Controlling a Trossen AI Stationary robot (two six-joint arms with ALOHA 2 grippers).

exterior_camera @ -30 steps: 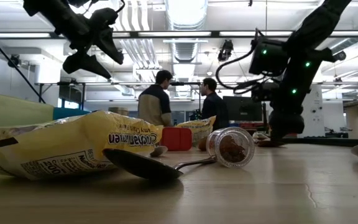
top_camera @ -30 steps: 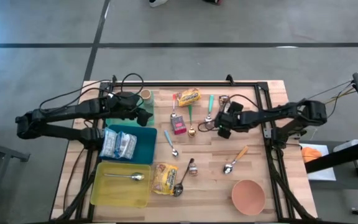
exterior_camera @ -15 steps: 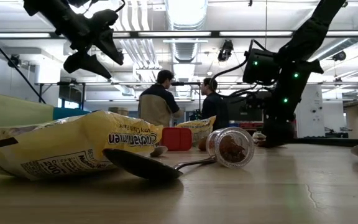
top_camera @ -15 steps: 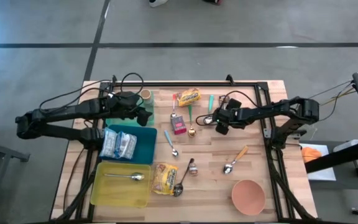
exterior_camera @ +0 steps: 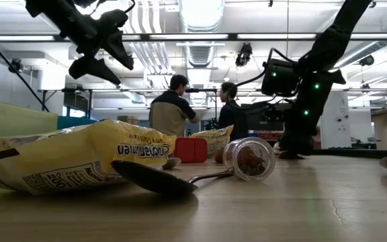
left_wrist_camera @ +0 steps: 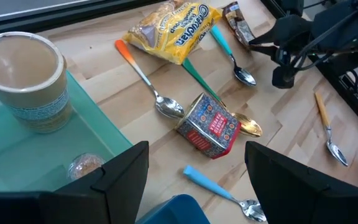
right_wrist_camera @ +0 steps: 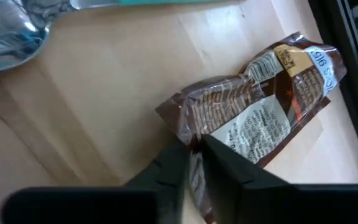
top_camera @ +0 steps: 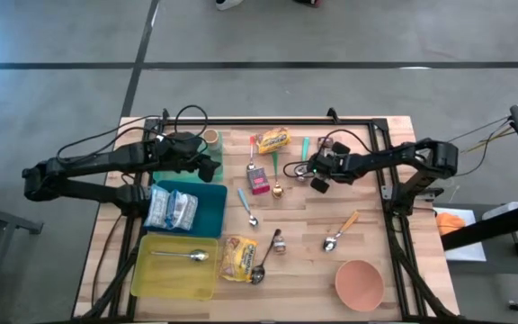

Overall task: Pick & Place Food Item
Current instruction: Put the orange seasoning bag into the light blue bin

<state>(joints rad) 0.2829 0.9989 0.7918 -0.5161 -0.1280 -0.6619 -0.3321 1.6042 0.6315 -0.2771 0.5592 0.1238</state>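
Right pincer (right_wrist_camera: 194, 155) is clamped on the brown snack wrapper (right_wrist_camera: 260, 124) beside the teal-handled spoon (top_camera: 304, 155). Left pincer (left_wrist_camera: 191, 171) is held apart above the edge of the green and blue trays.

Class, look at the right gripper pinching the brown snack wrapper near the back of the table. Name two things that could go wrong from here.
1. The right gripper is shut on only the crinkled end of the brown snack wrapper, so the wrapper may slip out or tear when lifted.
2. The teal-handled spoon lies close beside the wrapper; a dangling wrapper could drag or knock it as it leaves.
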